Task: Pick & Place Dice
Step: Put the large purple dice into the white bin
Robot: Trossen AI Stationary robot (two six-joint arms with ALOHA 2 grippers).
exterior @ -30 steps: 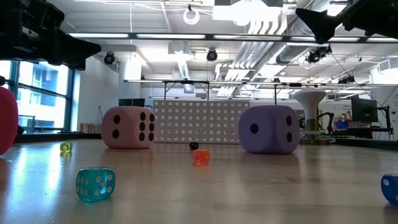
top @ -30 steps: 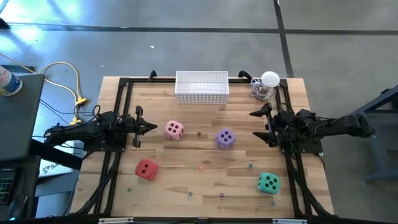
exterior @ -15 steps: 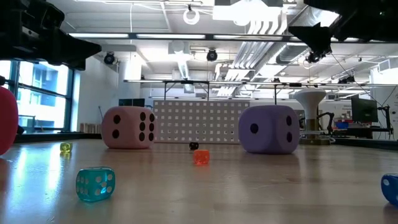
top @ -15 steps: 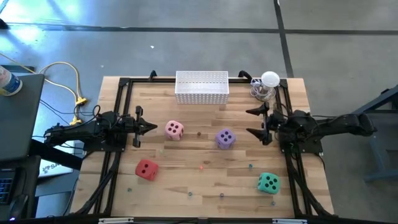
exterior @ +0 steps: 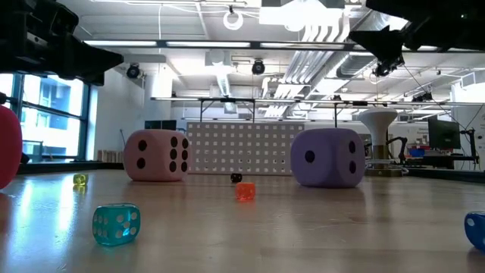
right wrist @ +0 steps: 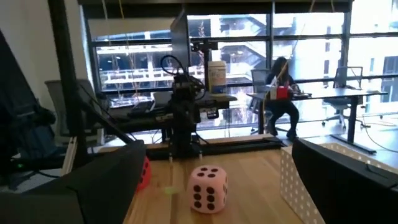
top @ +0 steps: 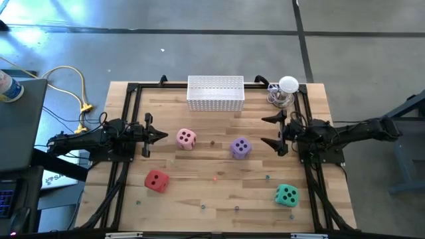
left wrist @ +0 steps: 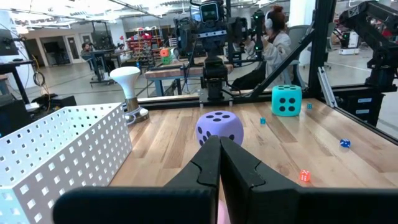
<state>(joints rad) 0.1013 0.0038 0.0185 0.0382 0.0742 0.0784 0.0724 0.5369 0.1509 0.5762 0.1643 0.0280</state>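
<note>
Two grippers, right gripper [top: 272,129] wide open, empty, left gripper [top: 161,135] closed

The table [top: 219,189] is pale wood planks, smooth with a slight sheen that mirrors light in the low view. The pink die [exterior: 156,155] and purple die [exterior: 328,157] look soft and matt. The basket [top: 215,93] is white perforated sheet. Small dice [exterior: 116,224] look like glossy translucent plastic.
</note>
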